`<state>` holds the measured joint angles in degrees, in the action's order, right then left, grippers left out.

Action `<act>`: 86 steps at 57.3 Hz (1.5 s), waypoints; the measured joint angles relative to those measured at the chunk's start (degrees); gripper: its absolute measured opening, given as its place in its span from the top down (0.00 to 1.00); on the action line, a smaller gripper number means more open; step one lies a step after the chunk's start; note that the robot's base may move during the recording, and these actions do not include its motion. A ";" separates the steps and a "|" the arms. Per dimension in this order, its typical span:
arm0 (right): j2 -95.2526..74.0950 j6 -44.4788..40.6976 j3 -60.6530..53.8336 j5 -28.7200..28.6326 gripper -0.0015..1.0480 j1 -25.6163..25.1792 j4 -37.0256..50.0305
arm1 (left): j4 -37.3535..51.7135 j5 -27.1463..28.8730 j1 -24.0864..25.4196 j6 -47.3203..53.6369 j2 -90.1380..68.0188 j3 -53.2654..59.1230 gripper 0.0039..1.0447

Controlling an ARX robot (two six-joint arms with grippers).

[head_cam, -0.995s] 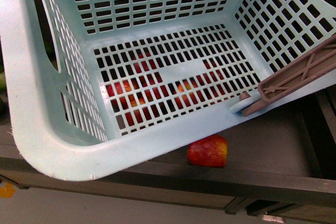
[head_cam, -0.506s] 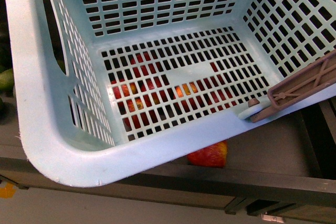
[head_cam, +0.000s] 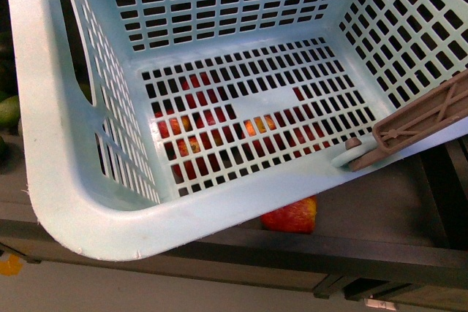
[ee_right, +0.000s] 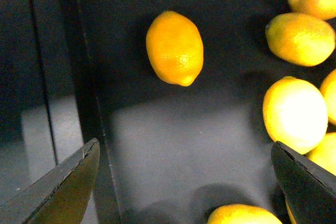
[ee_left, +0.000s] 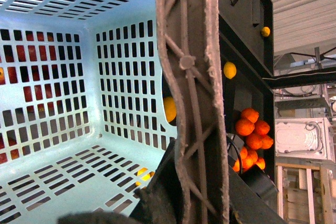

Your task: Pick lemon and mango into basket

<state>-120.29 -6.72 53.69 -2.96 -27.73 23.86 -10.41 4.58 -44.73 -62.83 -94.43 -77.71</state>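
The right claw (ee_right: 184,145) hangs spread wide above a dark shelf floor (ee_right: 157,124). The lemon (ee_right: 175,48) lies alone just ahead of its gap, touching neither finger, and more lemons (ee_right: 294,114) crowd beyond the other fingertip. The teal basket (head_cam: 73,217) sits tilted. Its brown handle (ee_left: 194,103) runs close past the left claw (ee_left: 157,203), whose grip I cannot tell. A red-orange fruit (head_cam: 291,215) peeks from under the basket, and I cannot tell whether it is the mango.

The basket (head_cam: 66,202) is smooth, faintly glossy plastic; its brown handle (ee_left: 191,103) plastic too, with rough frayed edges; the lemon (ee_right: 174,48) has finely pitted, shiny skin
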 joint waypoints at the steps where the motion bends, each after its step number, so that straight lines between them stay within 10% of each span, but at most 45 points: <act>1: -1.68 -0.02 1.70 0.17 0.08 -0.13 -0.57 | 0.00 -0.02 0.00 0.00 0.00 0.00 0.94; 61: -36.70 -0.52 46.49 1.33 0.08 3.58 -16.24 | 0.00 -0.07 0.00 0.00 0.00 0.00 0.94; 76: -37.38 -0.13 46.80 3.02 0.37 3.78 -16.55 | 0.00 -0.09 0.00 0.00 0.00 0.00 0.94; 86: -35.80 0.76 43.60 2.69 0.38 3.61 -15.32 | 0.00 -0.09 0.00 0.00 0.00 0.00 0.94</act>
<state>-156.09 -5.96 97.30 -0.27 -24.12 8.54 -10.41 4.49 -44.73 -62.83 -94.43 -77.71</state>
